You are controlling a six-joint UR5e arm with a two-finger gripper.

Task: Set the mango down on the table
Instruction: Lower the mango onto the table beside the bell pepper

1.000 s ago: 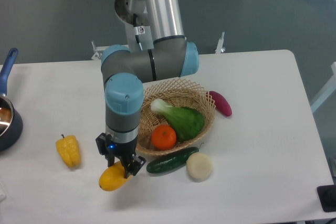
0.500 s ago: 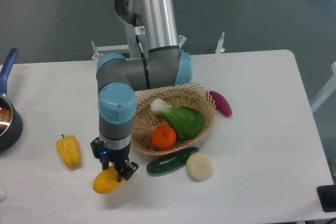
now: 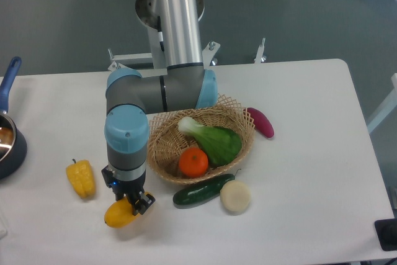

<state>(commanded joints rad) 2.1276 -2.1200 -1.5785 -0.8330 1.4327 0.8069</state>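
Observation:
The mango (image 3: 118, 214) is a smooth yellow-orange oval held at the front left of the white table (image 3: 298, 215). My gripper (image 3: 131, 204) points straight down and is shut on the mango's right end. The mango sits low over the tabletop; I cannot tell whether it touches. The arm's blue and grey wrist stands above it and hides part of the fingers.
A yellow bell pepper (image 3: 81, 178) lies left of the mango. A wicker basket (image 3: 239, 147) to the right holds an orange (image 3: 193, 162) and a bok choy (image 3: 212, 139). A cucumber (image 3: 201, 192), an onion (image 3: 235, 196) and an eggplant (image 3: 260, 121) lie around it. A dark pan (image 3: 8, 144) sits at the left edge.
My gripper has carried the mango to the left, away from the basket and toward the bell pepper, and stayed shut on it.

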